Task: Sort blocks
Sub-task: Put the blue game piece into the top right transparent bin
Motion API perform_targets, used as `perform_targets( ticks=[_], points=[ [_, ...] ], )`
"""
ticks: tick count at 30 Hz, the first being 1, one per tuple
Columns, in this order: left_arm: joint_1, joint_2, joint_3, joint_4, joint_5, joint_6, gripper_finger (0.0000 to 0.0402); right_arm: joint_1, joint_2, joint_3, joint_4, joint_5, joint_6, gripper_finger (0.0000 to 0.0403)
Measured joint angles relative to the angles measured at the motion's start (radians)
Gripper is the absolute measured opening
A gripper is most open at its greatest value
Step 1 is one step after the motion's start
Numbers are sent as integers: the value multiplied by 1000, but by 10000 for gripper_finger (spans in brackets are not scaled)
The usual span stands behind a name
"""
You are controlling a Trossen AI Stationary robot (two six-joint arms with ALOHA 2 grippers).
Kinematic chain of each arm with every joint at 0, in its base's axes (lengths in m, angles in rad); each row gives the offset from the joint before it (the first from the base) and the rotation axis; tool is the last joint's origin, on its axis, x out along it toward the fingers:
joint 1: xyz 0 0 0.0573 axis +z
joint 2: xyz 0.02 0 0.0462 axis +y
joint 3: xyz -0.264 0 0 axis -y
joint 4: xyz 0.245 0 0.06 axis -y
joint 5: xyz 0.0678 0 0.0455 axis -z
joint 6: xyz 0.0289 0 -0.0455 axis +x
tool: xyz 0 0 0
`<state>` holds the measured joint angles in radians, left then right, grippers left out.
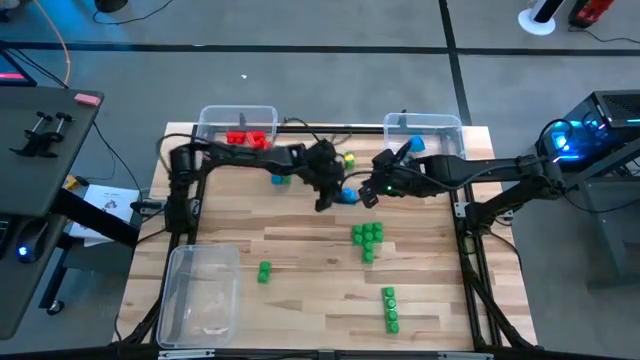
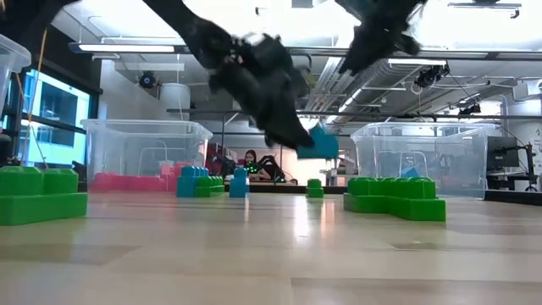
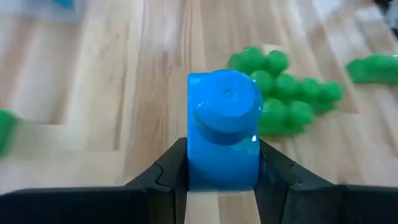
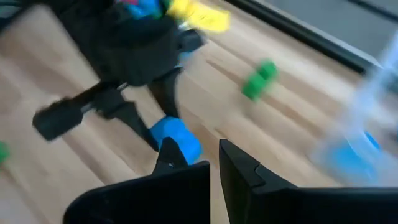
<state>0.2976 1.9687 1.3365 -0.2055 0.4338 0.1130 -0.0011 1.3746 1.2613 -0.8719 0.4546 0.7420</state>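
Wood-grain planks make up the tabletop [image 1: 300, 250], with three clear bins on it: one with red blocks [image 1: 238, 128], one with blue blocks [image 1: 424, 133], and one without blocks at the near left corner [image 1: 200, 292]. Both dark arms reach to the middle at the far side. The left hand [image 3: 222, 163] is clamped on a blue block [image 3: 224, 127], lifted clear of the wood. The right hand [image 4: 214, 163] hangs just beside it, fingers parted and holding nothing. Green blocks lie loose: a cluster [image 1: 367, 238], a pair [image 1: 389, 308], a single [image 1: 264, 271].

Main risk, as I judge it: the two hands are so close that a careless move could make them collide and knock the blue block loose. A weak pinch could also let it slip before it reaches the blue bin.
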Motion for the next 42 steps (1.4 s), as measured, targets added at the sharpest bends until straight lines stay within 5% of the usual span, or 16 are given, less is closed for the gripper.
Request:
perform_targets(
  ticks=[5,10,18,33,42],
  points=[
    [13,-201,0,-142,-22,99,105,-74,0,0,196,-134,-232,27],
    [8,-365,1,-274,-212,204,105,-130,0,0,397,-205,-460,112],
    [2,-431,1,-277,-291,213,105,-127,12,0,561,-272,-973,202],
    [-52,-512,0,-267,-288,223,105,-139,83,0,649,-382,-1005,197],
    [-63,-511,0,-242,-291,221,105,-140,84,0,674,-382,-948,64]
  ],
)
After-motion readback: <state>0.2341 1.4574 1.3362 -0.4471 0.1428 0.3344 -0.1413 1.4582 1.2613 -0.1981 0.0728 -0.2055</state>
